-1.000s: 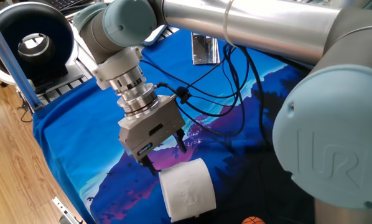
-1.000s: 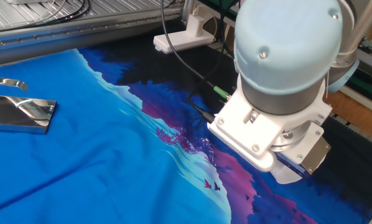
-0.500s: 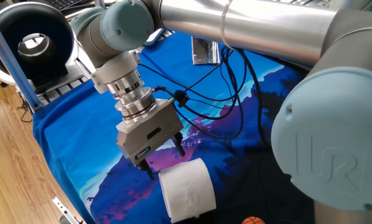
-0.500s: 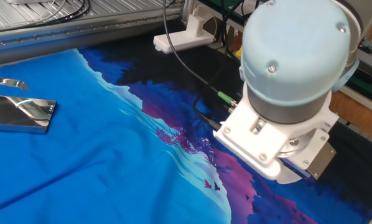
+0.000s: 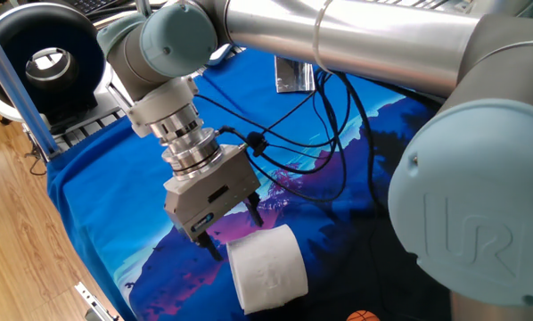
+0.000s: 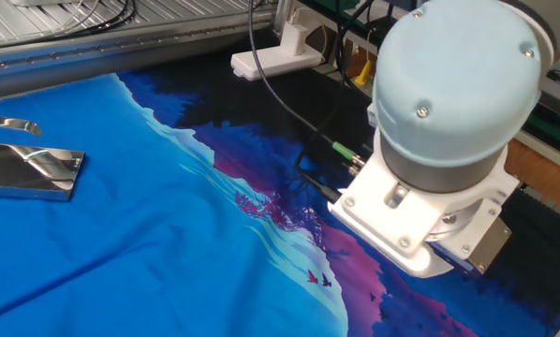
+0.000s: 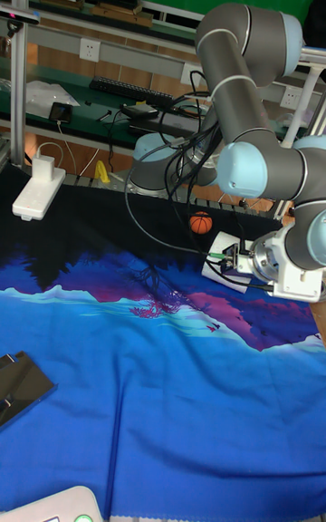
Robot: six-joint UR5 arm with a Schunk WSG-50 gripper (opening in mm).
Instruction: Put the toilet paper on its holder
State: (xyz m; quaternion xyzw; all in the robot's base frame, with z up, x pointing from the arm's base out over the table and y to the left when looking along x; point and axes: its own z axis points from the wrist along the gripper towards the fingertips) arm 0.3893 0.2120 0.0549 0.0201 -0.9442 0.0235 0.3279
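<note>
Pincer [image 5: 233, 230]: fingers spread, holding nothing, just beside the roll.
Roll [image 5: 266, 269]: lying on cloth.
Holder [image 6: 32, 170]: far left.

Covering the table: a blue cloth printed with purple mountains and dark trees [image 6: 168, 243]. Sitting off its far edge: a large black ring-shaped device [image 5: 44, 55]. Lying on the far part of the cloth: a small orange ball [image 7: 200, 224], a white power adapter block [image 7: 39, 188]. Behind the cloth: a black keyboard [image 7: 127, 91]

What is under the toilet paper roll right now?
The toilet paper lies on its side on the blue printed cloth. The open pincer hovers beside it. The cloth hides what lies beneath.
</note>
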